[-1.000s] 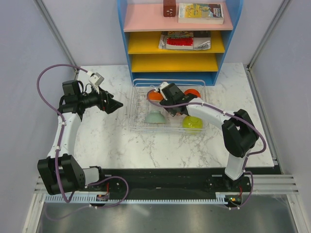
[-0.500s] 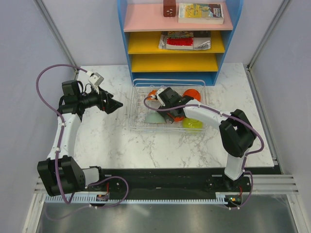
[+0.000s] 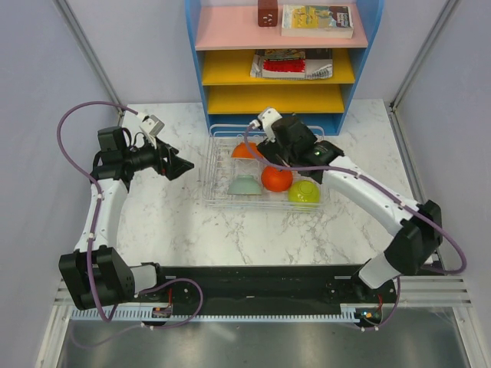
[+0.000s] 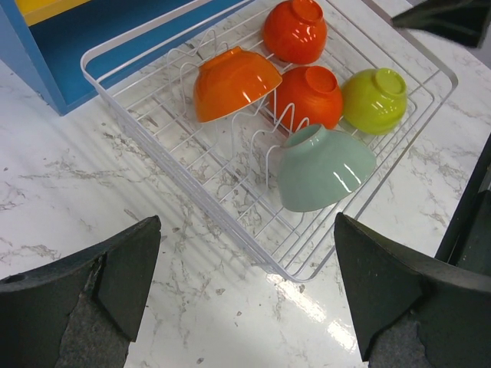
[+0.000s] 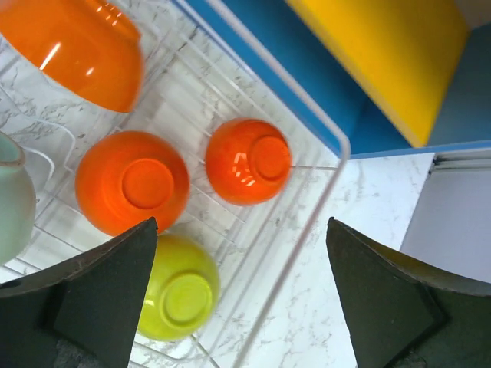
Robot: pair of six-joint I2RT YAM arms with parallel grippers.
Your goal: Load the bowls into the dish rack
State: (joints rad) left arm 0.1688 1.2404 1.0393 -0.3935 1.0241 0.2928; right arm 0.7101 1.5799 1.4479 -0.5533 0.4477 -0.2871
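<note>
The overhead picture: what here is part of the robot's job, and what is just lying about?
Part of the job:
dish rack
orange bowl
middle red bowl
back red bowl
lime green bowl
mint bowl
All five bowls sit in the rack.

Just lying about:
blue shelf unit
book
brown block
stack of magazines

The table [image 3: 176,222] has a white marble-patterned top with grey veins and is closed in by pale walls on the left and right. A white wire rack [image 3: 209,172] sits on it toward the back, right of the middle, long side across. Just behind the rack, a blue shelf unit [image 3: 230,120] stands at the table's back edge.
</note>
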